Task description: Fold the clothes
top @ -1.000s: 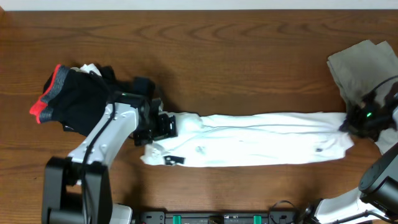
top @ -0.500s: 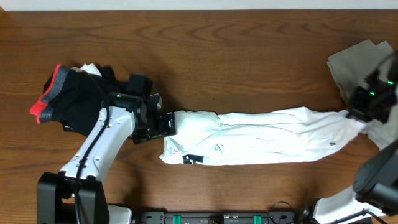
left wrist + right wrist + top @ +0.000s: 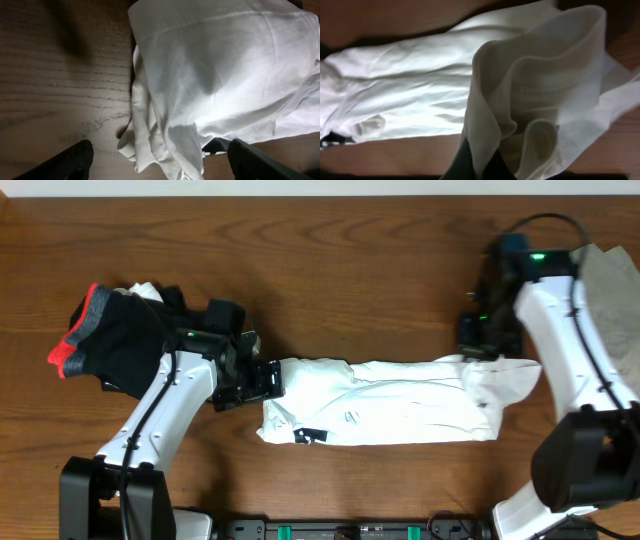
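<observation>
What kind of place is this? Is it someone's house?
Probably a robot lab, not a house: a left arm and a right arm stand at a wooden table, a white T-shirt stretches between them, and a dark clothes pile sits nearby.

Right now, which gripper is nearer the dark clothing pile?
Left. The left gripper is open beside the pile, at one end of the T-shirt; the right gripper pinches its far end.

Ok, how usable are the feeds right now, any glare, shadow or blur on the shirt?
Left wrist: white T-shirt crisp, shadow on the table top left. Right wrist: dim, orange cast, the fold nearest the lens soft. Overhead: even light, sharp except for the moving right arm.
</observation>
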Robot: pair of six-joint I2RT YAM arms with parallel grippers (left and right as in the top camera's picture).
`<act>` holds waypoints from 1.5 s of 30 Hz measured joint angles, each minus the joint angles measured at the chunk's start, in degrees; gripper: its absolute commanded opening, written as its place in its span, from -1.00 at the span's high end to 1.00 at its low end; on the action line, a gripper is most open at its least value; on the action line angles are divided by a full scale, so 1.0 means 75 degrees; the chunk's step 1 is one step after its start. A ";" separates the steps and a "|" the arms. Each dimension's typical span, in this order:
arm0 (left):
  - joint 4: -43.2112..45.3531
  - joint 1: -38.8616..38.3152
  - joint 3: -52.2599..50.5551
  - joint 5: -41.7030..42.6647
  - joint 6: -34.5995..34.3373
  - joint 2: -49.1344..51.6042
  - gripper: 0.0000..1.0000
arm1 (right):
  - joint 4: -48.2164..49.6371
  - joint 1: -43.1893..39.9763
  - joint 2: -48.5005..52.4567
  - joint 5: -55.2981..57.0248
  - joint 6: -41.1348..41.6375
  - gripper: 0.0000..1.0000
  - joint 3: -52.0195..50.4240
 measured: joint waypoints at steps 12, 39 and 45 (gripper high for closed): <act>-0.0111 0.0000 0.0000 0.0000 0.0000 0.0000 -0.75 | 0.0289 0.2209 0.0093 0.0560 0.1209 0.97 0.0003; -0.0152 0.0000 0.0000 0.0000 0.0000 0.0000 -0.76 | 0.1547 0.4100 0.1626 0.0624 0.1425 0.59 0.0012; -0.0152 0.0000 0.0000 0.0000 0.0000 0.0000 -0.76 | 0.0918 0.4019 0.1478 0.1361 0.1539 0.10 0.0213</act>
